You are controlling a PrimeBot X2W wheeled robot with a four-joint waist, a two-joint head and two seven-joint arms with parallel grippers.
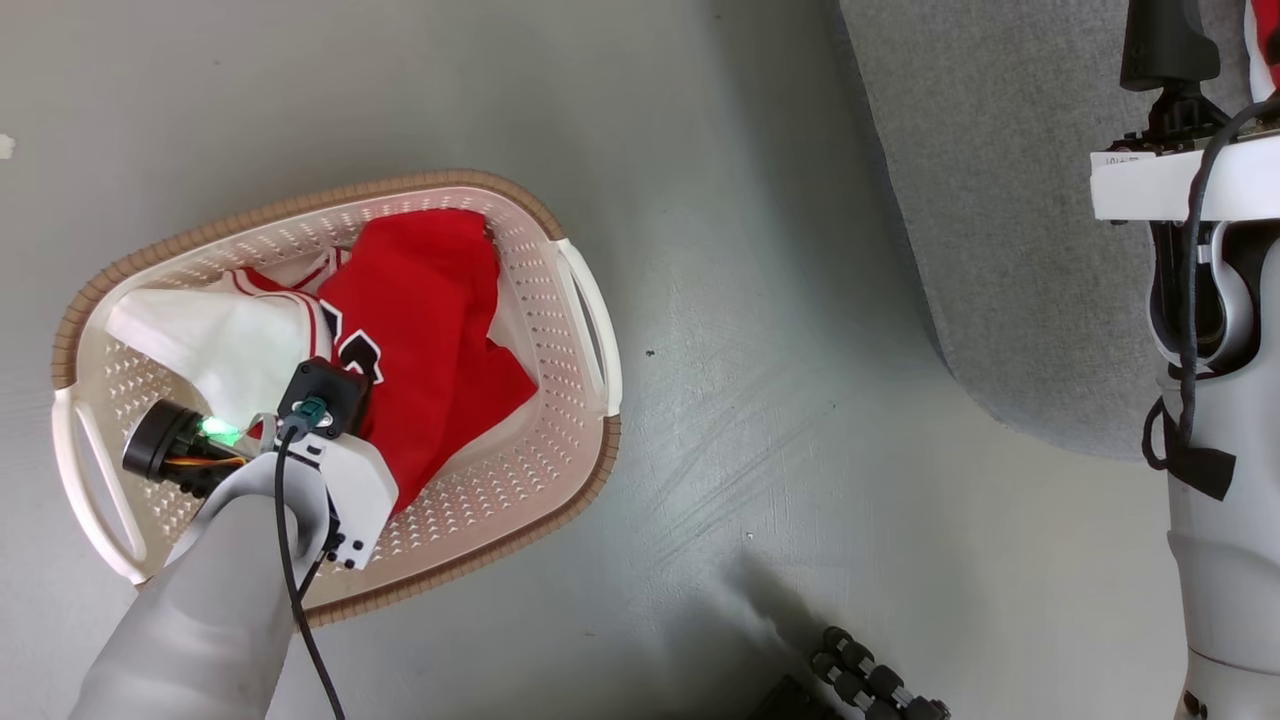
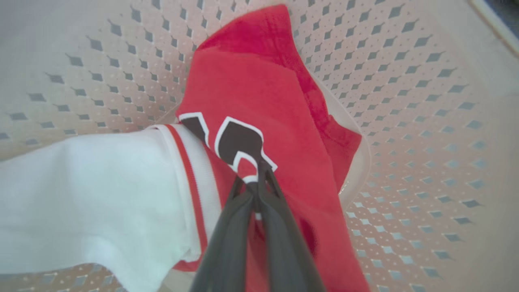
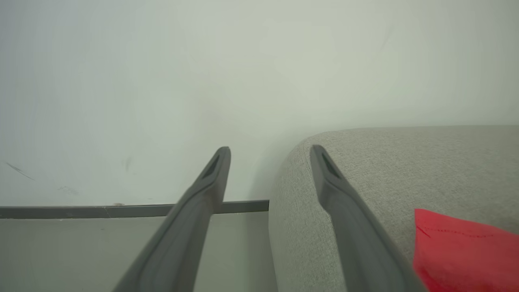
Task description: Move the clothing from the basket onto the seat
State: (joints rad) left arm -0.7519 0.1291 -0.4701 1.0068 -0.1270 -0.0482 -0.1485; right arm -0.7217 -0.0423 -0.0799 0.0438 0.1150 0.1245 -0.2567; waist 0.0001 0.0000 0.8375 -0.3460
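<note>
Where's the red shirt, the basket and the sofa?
Shirt (image 1: 430, 300): head view, its red middle.
Basket (image 1: 480, 500): head view, its holey near wall.
Sofa (image 1: 1000, 200): head view, its grey top.

Beyond my right hand (image 3: 270, 151) a plain pale wall (image 3: 259, 61) meets the grey-green floor (image 3: 61, 255) along a dark skirting strip (image 3: 81, 211). The rounded corner of the grey woven seat (image 3: 405, 162) sits close by that hand, on its right. Well to the right of my left hand (image 2: 258, 172) the smooth floor carries faint scuff streaks (image 1: 740, 440) and a dull sheen from soft, even light.
</note>
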